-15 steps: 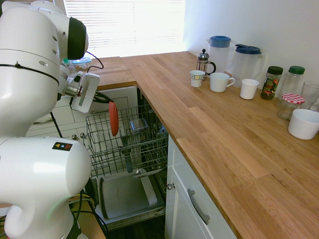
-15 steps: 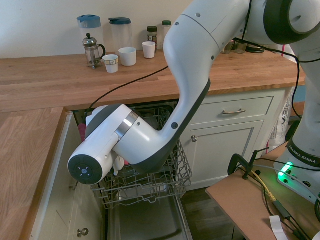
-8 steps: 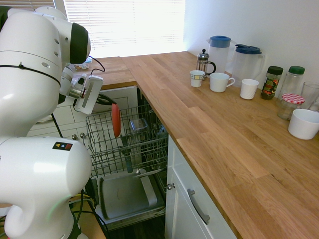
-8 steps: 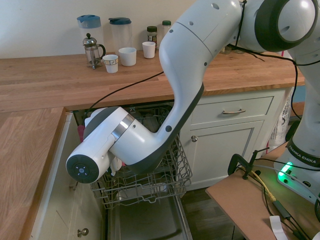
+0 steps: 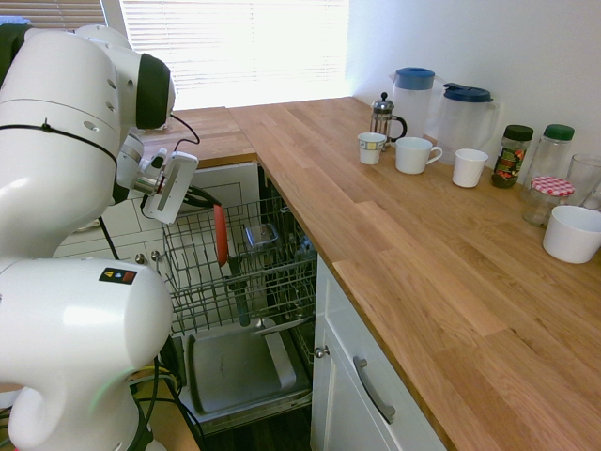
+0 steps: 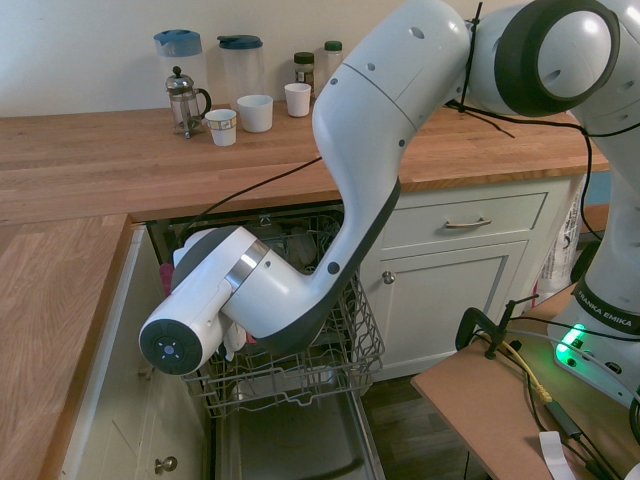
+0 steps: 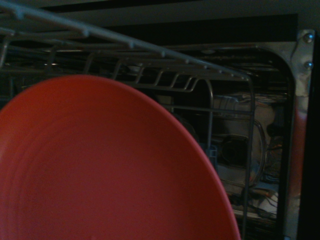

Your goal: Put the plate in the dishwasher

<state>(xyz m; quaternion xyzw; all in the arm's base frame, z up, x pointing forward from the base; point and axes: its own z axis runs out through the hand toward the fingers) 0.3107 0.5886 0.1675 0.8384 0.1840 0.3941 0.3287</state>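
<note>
The coral-red plate hangs edge-on and upright, its lower part down among the wires of the pulled-out grey rack of the dishwasher. My gripper is shut on the plate's upper rim, coming in from the left above the rack. In the second exterior view the arm hides the gripper, and only a pink sliver of the plate shows at the rack's left side. The wrist view is filled by the plate's face, with rack wires above and behind it.
The dishwasher's grey door panel lies open below the rack. A wooden counter runs along the right with mugs, a French press, two jugs, jars and a white bowl. White cabinet fronts flank the opening.
The gripper has carried the plate down and slightly right, so it sits lower in the rack than a second ago. The grip stays shut.
</note>
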